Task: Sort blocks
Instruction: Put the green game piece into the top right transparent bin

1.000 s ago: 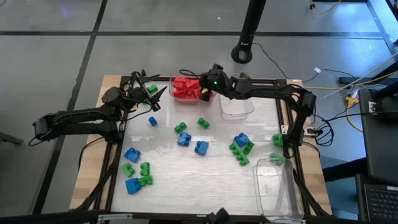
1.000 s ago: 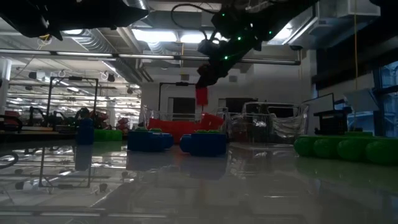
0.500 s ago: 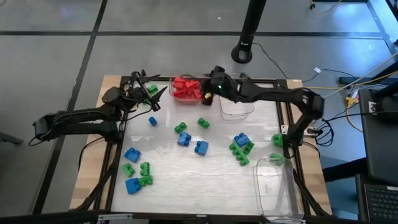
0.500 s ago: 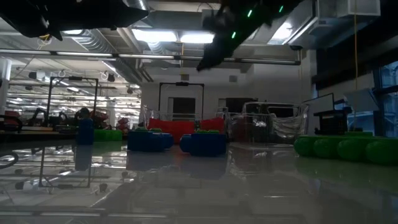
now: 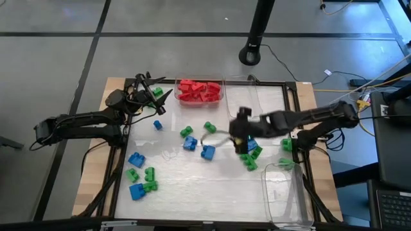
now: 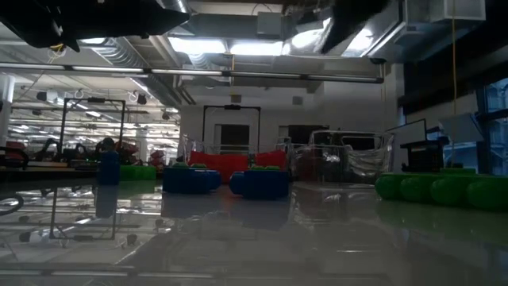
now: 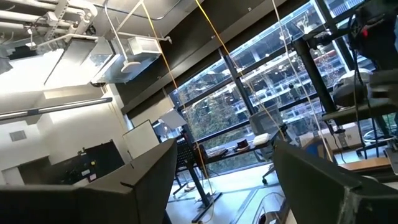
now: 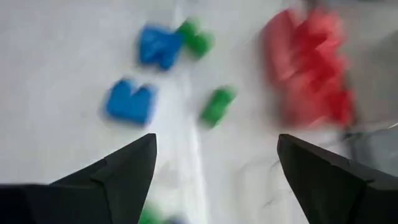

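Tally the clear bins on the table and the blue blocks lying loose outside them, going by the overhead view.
Clear bins: 3
Loose blue blocks: 6, one partly covered by the right arm
Total: 9

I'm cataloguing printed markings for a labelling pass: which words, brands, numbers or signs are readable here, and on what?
None can be read. The blocks, the bin of red blocks and both arms carry no legible print. Any signs in the room behind the table are too small to read.
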Available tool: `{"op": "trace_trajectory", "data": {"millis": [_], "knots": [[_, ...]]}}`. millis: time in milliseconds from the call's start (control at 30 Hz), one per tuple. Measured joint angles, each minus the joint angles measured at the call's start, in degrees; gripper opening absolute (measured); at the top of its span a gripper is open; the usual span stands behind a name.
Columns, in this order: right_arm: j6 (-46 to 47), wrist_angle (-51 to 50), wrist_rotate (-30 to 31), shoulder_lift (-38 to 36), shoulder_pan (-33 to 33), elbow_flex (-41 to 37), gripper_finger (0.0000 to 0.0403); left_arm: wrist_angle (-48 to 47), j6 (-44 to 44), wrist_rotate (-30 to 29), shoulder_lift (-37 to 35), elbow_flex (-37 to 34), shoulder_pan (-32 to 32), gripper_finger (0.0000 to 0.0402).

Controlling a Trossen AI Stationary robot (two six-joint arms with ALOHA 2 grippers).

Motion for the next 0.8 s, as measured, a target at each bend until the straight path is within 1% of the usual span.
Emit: {"op": "trace_trajectory", "data": {"millis": [167, 333, 433, 500, 633, 800], "knots": [[12.97, -8.77, -2.15, 2.01, 6.62, -0.09, 0.0334, -0.02, -0.03, 0.0, -0.01, 0.0, 0.0, 0.0253], [23.48, -16.85, -5.73, 5.29, 10.54, -0.09, 0.0334, -0.14, -0.89, 0.0, 0.0, 0.0, 0.0, 0.0253], [25.4, -20.16, -8.59, 7.51, 12.33, -0.09, 0.0334, -0.17, -0.87, 0.0, 0.0, 0.0, 0.0, 0.0253], [25.48, -23.42, -9.23, 8.54, 13.08, -0.09, 0.0334, -0.15, -0.87, 0.0, 0.0, 0.0, 0.0, 0.0253], [25.13, -28.05, -9.21, 10.37, 13.34, -0.09, 0.0334, -0.15, -0.61, 0.0, 0.0, 0.0, 0.0, 0.0253], [24.69, -28.83, -9.16, 11.56, 12.73, -0.14, 0.0334, -0.13, -0.51, 0.0, 0.0, 0.0, 0.0, 0.0253]]}}
